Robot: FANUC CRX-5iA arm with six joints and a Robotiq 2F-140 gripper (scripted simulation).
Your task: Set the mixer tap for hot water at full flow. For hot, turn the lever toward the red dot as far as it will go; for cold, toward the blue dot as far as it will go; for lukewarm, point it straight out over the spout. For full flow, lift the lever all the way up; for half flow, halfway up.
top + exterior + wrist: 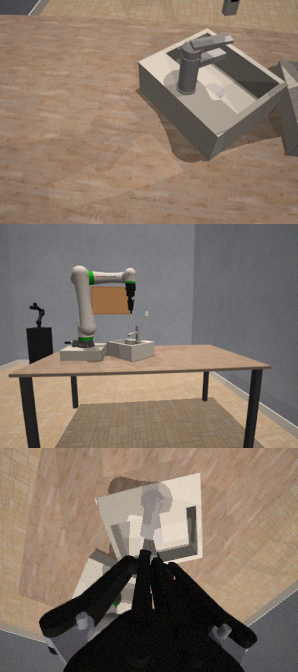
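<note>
Lever (pixel 211 40) sits flat on top of the tap body (pixel 188 71), a short grey bar running out over the spout (pixel 213 56), at the rear deck of the basin (pixel 179 109) on the table (pixel 80 112). We judge it rigid and hinged, moving only in two ways: a swivel about the upright body and a lift at its free end. Smooth flat faces, likely slippery, so a nudge from the side or from beneath the far tip should serve better than a pinch near the pivot, where leverage is poor. We cannot make out the red or blue dot in any view.

Gripper (pixel 148 554) hangs well above the tap, pointing down, fingers brought together on nothing. Closed like this, it could work as a blunt pusher.
</note>
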